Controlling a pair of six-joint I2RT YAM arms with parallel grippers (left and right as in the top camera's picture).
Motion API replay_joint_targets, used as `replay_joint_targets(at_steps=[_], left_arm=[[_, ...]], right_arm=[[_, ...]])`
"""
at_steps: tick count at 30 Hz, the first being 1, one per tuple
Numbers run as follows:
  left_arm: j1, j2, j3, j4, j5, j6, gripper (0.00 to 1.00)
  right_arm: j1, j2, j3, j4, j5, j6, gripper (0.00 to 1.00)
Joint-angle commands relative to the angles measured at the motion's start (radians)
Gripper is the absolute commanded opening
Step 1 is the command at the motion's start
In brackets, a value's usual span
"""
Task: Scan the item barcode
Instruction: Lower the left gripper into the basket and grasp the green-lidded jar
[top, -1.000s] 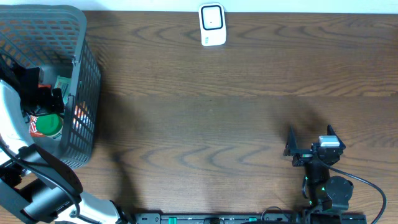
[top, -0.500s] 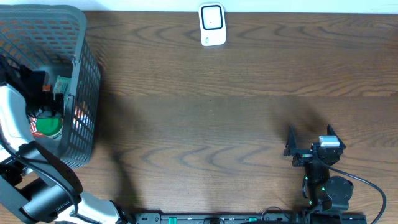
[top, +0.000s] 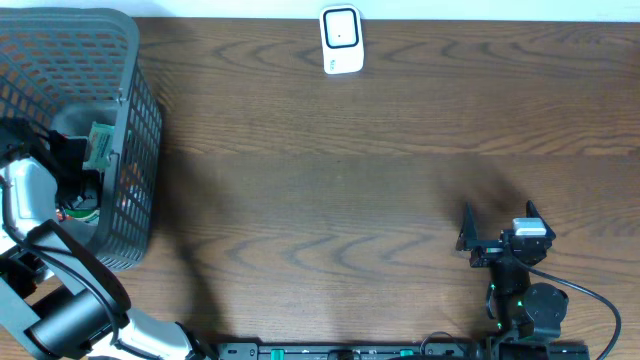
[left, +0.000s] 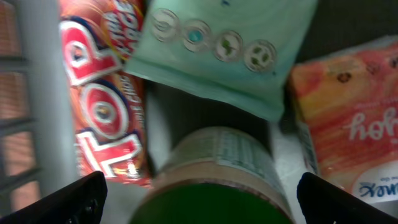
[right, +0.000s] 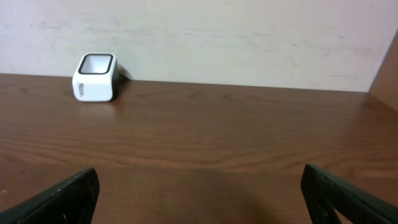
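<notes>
Two open pincers: the left pincer (left: 208, 202) hangs inside the grey mesh basket (top: 135, 70), over a round green-lidded jar (left: 221, 155) beside a glossy red "TOP" packet (left: 106, 106). The right pincer (top: 498, 213) rests well outside the basket.

Dark wooden table (top: 400, 200) (grain showing) against a pale wall (right: 217, 37).

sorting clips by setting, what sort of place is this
Probably a lab bench staged as a shop checkout: a grey mesh basket of packaged groceries, a small white scanner at the far edge, and a plain wooden table.
</notes>
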Motion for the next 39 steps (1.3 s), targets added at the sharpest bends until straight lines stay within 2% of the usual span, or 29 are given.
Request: replay_joint_targets(at_steps=[1, 10, 15, 19, 20, 28, 30, 33, 39], left_arm=[[0.013, 0.011, -0.004, 0.002, 0.123, 0.006, 0.98], [0.039, 0.011, -0.004, 0.005, 0.179, 0.005, 1.00], [0.048, 0.011, -0.004, -0.001, 0.174, 0.005, 0.83], [0.048, 0.011, -0.004, -0.010, 0.174, 0.005, 0.76], [0.048, 0.011, -0.004, -0.010, 0.174, -0.003, 0.71], [0.048, 0.011, -0.004, -0.021, 0.174, -0.132, 0.69], [0.048, 0.011, -0.004, -0.016, 0.174, -0.185, 0.69], [0.048, 0.011, -0.004, 0.008, 0.174, -0.327, 0.66], [0.048, 0.011, -0.004, 0.020, 0.174, -0.721, 0.67]], right_arm=[[-0.002, -0.005, -0.002, -0.003, 0.005, 0.013, 0.99], [-0.002, -0.005, -0.002, -0.003, 0.005, 0.013, 0.99], [-0.002, -0.005, -0.002, -0.003, 0.005, 0.013, 0.99], [-0.002, -0.005, -0.002, -0.003, 0.005, 0.013, 0.99], [-0.002, -0.005, -0.002, -0.003, 0.005, 0.013, 0.99], [-0.002, -0.005, -0.002, -0.003, 0.005, 0.013, 0.99], [-0.002, -0.005, -0.002, -0.003, 0.005, 0.013, 0.99], [-0.002, -0.005, -0.002, -0.003, 0.005, 0.013, 0.99], [-0.002, -0.005, -0.002, -0.003, 0.005, 0.013, 0.99]])
